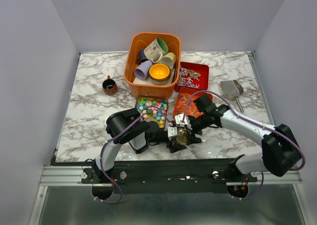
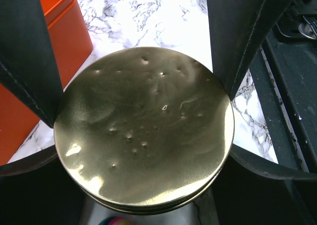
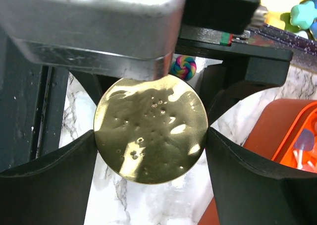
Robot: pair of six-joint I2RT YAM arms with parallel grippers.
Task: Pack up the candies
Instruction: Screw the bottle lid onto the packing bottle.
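Candies are lying in two open tins on the marble tabletop point(image 1: 89, 116), just in front of the orange bin point(image 1: 132, 85). One lot, speckled multicolour point(image 1: 152, 110), is filling the left tin; the other lot, orange-red point(image 1: 184, 102), is sitting in the right tin, with the right arm partly hiding it. One swirled candy point(image 3: 183, 66) is showing behind the hands in the right wrist view.

One round gold tin point(image 1: 182, 136) is being held at the near edge of the tabletop, between the two arms. The left hand point(image 2: 141, 111) is clamping it, with one dark finger pressing on each side of its rim. The right hand point(image 3: 150, 136) is also gripping it, its two fingers lying against opposite edges of the dimpled gold face.

Five mugs point(image 1: 157, 47) are resting in the orange bin, as far as they can be counted. One small dark cup point(image 1: 109, 85) is standing alone to the bin's left. One red rectangular tray point(image 1: 203, 68) is lying to the bin's right; its patterned contents are too small to tell. One metal scoop point(image 1: 232, 89) is lying further right, well apart from both hands.
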